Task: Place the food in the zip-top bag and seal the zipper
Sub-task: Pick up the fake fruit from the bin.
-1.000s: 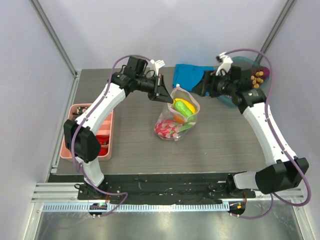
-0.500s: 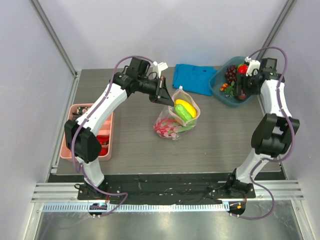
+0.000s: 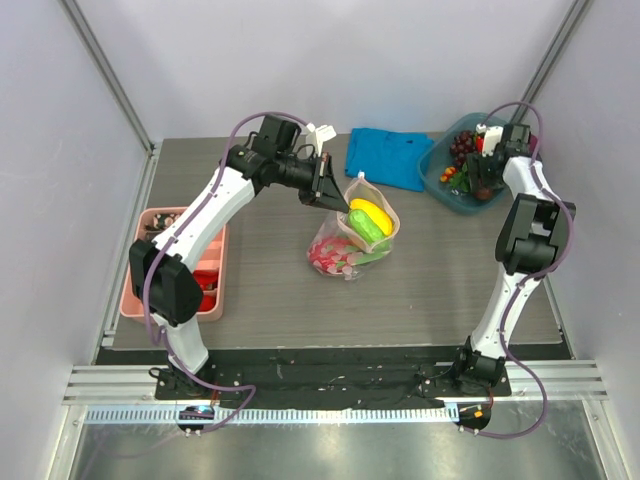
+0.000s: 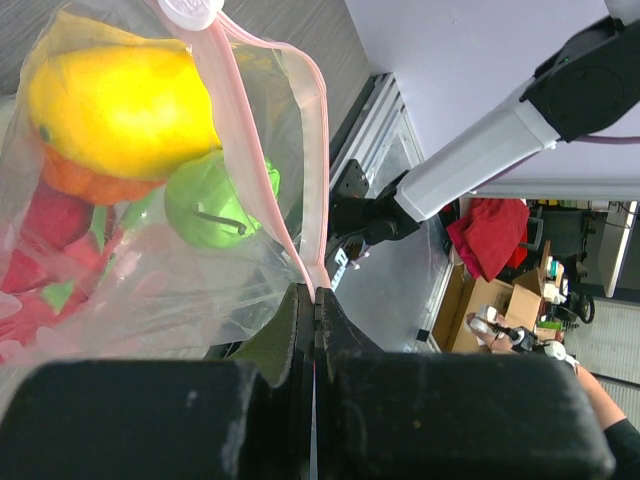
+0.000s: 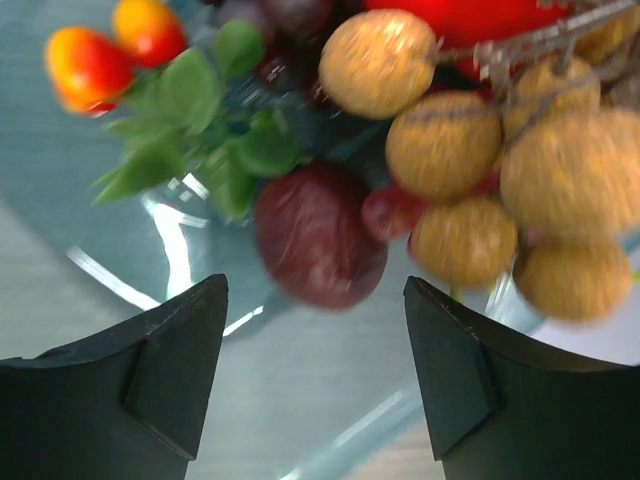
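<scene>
Two arms split the work, and we place everything by the zip-top bag [image 3: 345, 248], which sits with its mouth turned up. Our left gripper [image 4: 315, 300] has its jaws pressed fully together on the zipper [image 4: 243, 120] at the left side of the bag's mouth and lifts that edge. We judge this is meant to hold the mouth gaping so the food [image 3: 368, 220] can drop in.

Inside the bag lie a yellow fruit [image 4: 120, 95], a green fruit [image 4: 215, 200], and orange and red pieces beneath them.

Our right gripper [image 5: 312, 295] hangs well to the right of the bag and beyond it, over a teal bowl [image 3: 447, 195]. Its jaws are spread wide and hold nothing. A dark purple fruit [image 5: 320, 235] sits just under the gap, so we take it for the next pick.

A beige cluster [image 5: 500, 190] crowds the purple fruit on one side and green leaves [image 5: 190, 110] on the other, and either may foul the fingers.

A folded blue cloth [image 3: 385, 155] lies just beyond the bag, toward the bowl. It is near the carrying path but flat. A pink tray [image 3: 131, 280] sits well left of the bag, out of the way. The zipper is not yet sealed.
</scene>
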You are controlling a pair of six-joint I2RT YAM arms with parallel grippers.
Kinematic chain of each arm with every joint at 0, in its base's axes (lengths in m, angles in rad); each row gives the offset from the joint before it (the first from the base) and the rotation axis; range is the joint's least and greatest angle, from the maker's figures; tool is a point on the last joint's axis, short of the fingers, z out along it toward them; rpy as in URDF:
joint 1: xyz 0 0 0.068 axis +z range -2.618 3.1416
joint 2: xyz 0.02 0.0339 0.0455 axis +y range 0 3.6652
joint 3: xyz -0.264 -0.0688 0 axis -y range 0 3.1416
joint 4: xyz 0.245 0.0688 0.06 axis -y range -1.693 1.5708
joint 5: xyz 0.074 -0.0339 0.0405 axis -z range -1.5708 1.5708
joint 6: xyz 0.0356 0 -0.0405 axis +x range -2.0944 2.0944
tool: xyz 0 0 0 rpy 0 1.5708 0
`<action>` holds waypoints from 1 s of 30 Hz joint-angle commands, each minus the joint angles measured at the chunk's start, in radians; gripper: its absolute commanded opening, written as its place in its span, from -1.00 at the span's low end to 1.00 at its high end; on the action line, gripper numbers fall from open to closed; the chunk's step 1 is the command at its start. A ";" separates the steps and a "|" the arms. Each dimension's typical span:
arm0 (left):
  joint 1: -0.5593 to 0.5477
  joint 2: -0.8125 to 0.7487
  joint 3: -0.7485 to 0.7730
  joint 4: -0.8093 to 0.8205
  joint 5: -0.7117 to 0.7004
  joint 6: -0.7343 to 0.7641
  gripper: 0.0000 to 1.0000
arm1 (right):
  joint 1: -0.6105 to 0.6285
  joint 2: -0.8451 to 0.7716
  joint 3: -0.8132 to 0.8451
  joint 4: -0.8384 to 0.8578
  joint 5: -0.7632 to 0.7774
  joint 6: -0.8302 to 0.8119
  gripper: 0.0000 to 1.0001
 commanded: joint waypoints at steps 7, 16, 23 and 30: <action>0.004 -0.016 -0.001 0.054 0.036 -0.004 -1.00 | 0.004 0.083 0.078 0.143 0.011 0.002 0.54; 0.006 -0.010 0.009 0.040 0.033 0.004 -1.00 | 0.004 0.022 0.013 0.146 -0.058 0.013 0.14; 0.006 -0.012 0.006 0.034 0.033 0.009 -1.00 | 0.005 -0.190 -0.080 0.084 -0.152 0.036 -0.34; 0.006 -0.003 0.011 0.036 0.036 0.002 -1.00 | 0.007 -0.374 -0.016 -0.085 -0.391 0.123 -0.44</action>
